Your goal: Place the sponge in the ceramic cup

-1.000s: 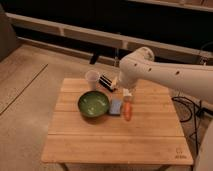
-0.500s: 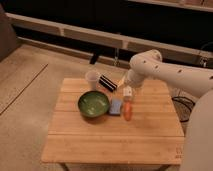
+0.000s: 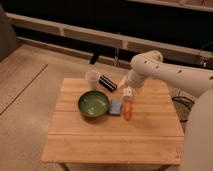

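The light-blue sponge (image 3: 116,106) lies flat on the wooden table (image 3: 100,142), between a green bowl and an orange carrot-shaped item. The off-white ceramic cup (image 3: 92,80) stands upright at the table's back left, behind the bowl, and looks empty. My gripper (image 3: 128,92) hangs at the end of the white arm, just behind the carrot-shaped item and up and to the right of the sponge. It is a hand's width to the right of the cup. Nothing shows in its grasp.
The wide green bowl (image 3: 93,104) sits left of the sponge. The orange carrot-shaped item (image 3: 128,111) lies on the sponge's right. A black oblong object (image 3: 107,82) lies beside the cup. The white arm (image 3: 165,75) reaches in from the right.
The arm's end has come down a little and shifted slightly, staying at a spot just behind the carrot-shaped item. The sponge, cup and bowl have not moved.
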Controlling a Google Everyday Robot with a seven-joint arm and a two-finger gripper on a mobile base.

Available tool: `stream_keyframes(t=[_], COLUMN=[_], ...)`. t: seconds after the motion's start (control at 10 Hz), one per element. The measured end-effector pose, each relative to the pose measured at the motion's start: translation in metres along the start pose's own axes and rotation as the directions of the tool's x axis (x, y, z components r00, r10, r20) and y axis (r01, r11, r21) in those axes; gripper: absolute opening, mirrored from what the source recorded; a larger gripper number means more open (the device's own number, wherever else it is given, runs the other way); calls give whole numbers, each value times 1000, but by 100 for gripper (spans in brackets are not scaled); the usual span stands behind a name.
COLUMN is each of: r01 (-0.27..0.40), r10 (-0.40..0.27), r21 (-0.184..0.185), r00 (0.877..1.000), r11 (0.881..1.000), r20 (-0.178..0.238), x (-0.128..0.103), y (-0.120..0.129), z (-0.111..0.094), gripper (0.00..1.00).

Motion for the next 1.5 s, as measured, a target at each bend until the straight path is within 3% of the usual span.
stream_keyframes(t=[0.3,0.4,0.6,0.8,1.1,1.5], r01=[48,61,65,55,46,82], r10=[-49,-62,-66,-52,-45,-83], r21=[65,94,114,88,2,-13], r00=[999,998,998,998,994,980], r11=[997,994,991,995,999,997], r20=[22,17,4,-29,-104,-182], x=[-5,-6,-7,-6,5,16], y=[3,4,5,13,38,46], z=[-6,0,11,34,71,100], gripper=[65,65,65,65,65,65])
